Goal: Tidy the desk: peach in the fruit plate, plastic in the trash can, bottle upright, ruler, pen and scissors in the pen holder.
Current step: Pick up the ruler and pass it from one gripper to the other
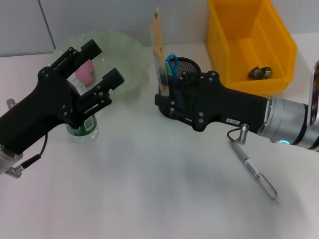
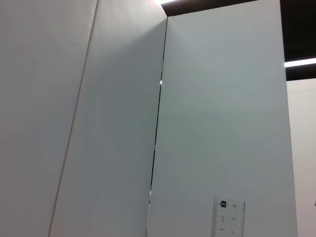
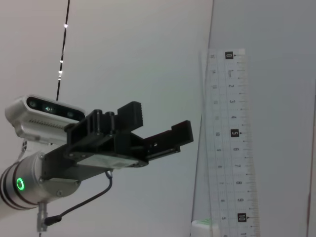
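We judge the step in hand to be the ruler (image 1: 159, 50): it is held nearly upright in the air, well above the mesh pen holder (image 1: 183, 66), and our right claw (image 1: 164, 102) is at its lower end, which suits passing the ruler to the open left claw. This claw is pinching the ruler. The ruler itself is a clear strip with an orange tint near the top in the head view; the right wrist view shows black printed numbers and fine graduations along it. Blue scissors (image 1: 172, 63) already stand in the holder. Our left claw (image 1: 94, 74) hangs spread wide and empty above the bottle (image 1: 82, 130), which stands upright with its green label, just in front of the fruit plate (image 1: 127, 55) holding the pink peach (image 1: 84, 73). The pen (image 1: 256, 174) lies flat on the white surface (image 1: 149, 189), near the right arm, not yet collected. A crumpled piece of plastic (image 1: 259, 72) rests in the yellow trash can (image 1: 279, 45).
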Action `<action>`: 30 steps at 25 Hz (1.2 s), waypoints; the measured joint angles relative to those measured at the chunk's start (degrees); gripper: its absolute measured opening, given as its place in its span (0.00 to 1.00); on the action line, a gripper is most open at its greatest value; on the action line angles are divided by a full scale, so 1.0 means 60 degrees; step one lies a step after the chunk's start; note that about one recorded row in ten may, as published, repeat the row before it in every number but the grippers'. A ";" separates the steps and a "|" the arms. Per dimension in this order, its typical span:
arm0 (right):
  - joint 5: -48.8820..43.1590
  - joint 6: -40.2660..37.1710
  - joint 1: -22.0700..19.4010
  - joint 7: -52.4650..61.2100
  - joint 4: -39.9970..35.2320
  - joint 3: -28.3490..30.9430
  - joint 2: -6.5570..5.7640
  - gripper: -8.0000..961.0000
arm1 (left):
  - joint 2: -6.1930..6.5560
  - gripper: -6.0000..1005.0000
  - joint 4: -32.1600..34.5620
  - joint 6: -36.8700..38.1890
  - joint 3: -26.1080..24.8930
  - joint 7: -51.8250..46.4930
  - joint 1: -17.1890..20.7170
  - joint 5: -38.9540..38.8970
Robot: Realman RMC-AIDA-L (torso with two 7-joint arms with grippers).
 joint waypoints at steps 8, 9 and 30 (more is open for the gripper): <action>0.0156 0.0014 0.0126 -0.0746 0.0696 0.0036 0.0001 0.41 | -0.0004 0.78 0.0099 -0.0660 0.1136 0.0078 -0.0177 -0.0809; 0.0157 0.0035 0.0157 -0.0831 0.0790 0.0059 0.0001 0.41 | -0.0003 0.78 0.0113 -0.0698 0.1231 0.0084 -0.0191 -0.0872; 0.0563 0.0695 0.0590 -0.2679 0.2463 0.0558 0.0000 0.41 | -0.0001 0.78 0.0124 -0.1294 0.1997 0.0407 -0.0291 -0.1502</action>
